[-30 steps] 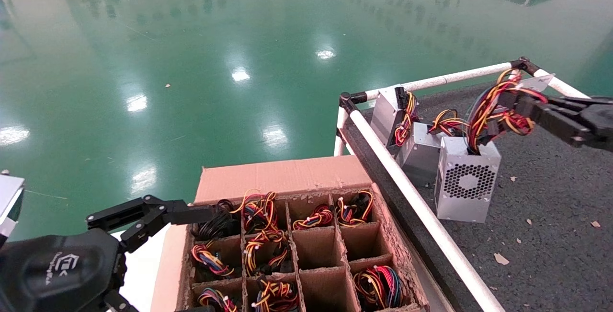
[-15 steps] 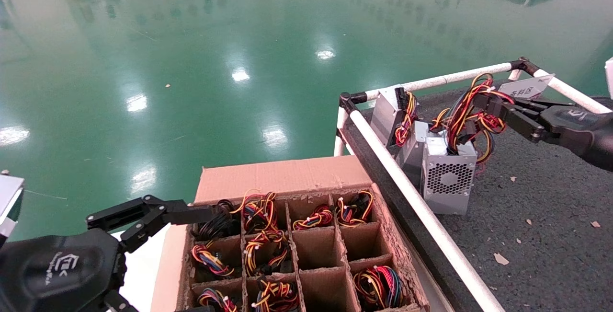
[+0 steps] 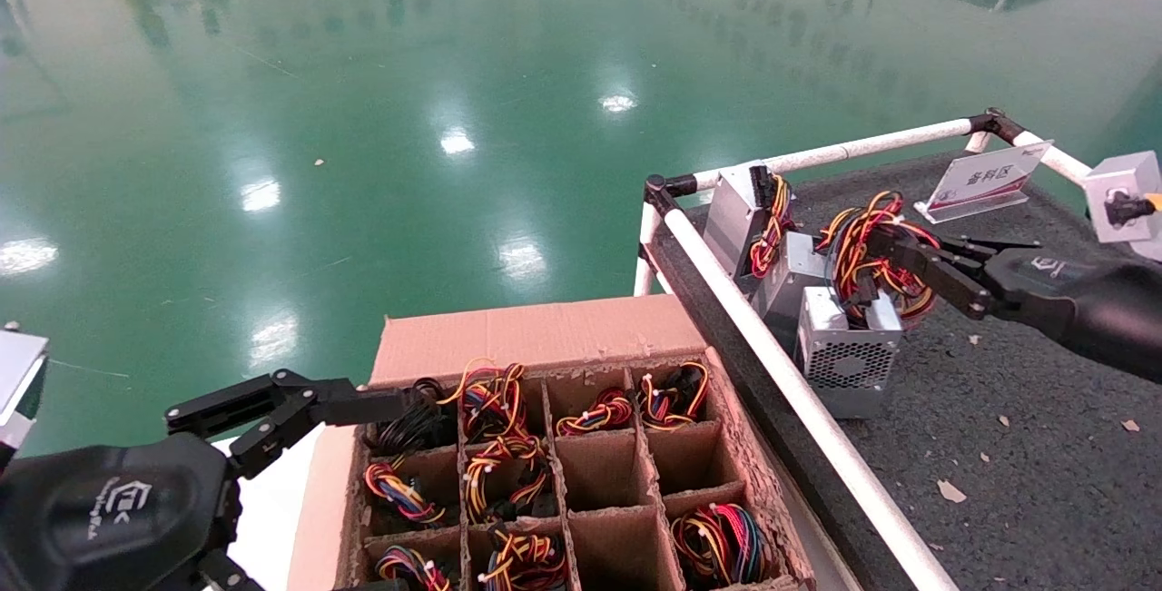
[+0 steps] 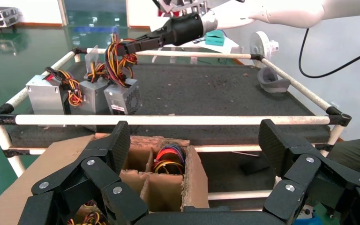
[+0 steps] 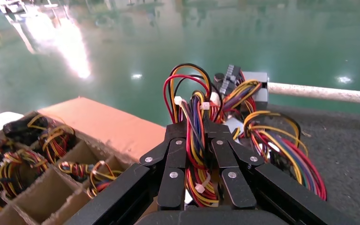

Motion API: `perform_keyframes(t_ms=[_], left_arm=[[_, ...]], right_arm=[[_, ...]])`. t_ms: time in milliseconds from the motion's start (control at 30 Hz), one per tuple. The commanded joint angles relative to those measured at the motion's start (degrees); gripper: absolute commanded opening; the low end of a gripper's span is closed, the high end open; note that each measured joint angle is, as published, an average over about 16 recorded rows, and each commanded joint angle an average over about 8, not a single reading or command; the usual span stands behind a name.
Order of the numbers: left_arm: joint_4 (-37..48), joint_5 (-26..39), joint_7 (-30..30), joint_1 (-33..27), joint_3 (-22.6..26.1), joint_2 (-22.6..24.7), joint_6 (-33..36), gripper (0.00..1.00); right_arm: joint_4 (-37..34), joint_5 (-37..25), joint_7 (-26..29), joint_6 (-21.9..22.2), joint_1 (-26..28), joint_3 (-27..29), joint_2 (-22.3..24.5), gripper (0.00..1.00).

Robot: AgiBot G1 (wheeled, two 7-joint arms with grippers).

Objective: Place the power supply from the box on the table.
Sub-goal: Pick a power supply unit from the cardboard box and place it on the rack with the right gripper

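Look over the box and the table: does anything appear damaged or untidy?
Yes. The box has frayed, crumbling rims and dividers, and the table is littered with small scraps. The power supply stands upright, right gripper shut on its wires.

Dark grey table [image 3: 1044, 409], white rails: three grey power supplies [image 3: 844, 364] near corner, placard [image 3: 985, 178], debris.

A factory or warehouse hall: glossy green epoxy floor [image 3: 408, 119], a tube-railed work surface [image 3: 1044, 409], a carton [image 3: 536, 332] of wired units.
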Motion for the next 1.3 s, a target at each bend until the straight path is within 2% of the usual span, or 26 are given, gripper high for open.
perform_keyframes(t_ms=[33,100,133,333,400,1300], left_arm=[[0.0,0.0,0.0,0.0,0.0,0.0,0.0,1.00],[0.0,0.0,0.0,0.0,0.0,0.0,0.0,1.00],[0.0,0.0,0.0,0.0,0.0,0.0,0.0,1.00],[0.0,0.0,0.0,0.0,0.0,0.0,0.0,1.00],[0.0,0.0,0.0,0.0,0.0,0.0,0.0,1.00],[0.0,0.0,0.0,0.0,0.0,0.0,0.0,1.00]], right_arm=[[-0.8,-0.3,-0.8,-0.1,0.3,-0.2,-0.1,0.00],[-1.5,-0.7,-1.5,-0.2,0.5,-0.4,-0.2,0.04],[-1.8,-0.9,-1.9,-0.2,0.6,-0.6,-0.2,0.10],[-3.3,-2.1,-3.6,0.0,1.3,-1.3,-0.4,0.84],[-3.6,-2.3,-4.0,0.1,1.5,-1.4,-0.5,1.00],[-3.4,-2.4,-4.1,0.0,1.5,-1.4,-0.4,1.00]])
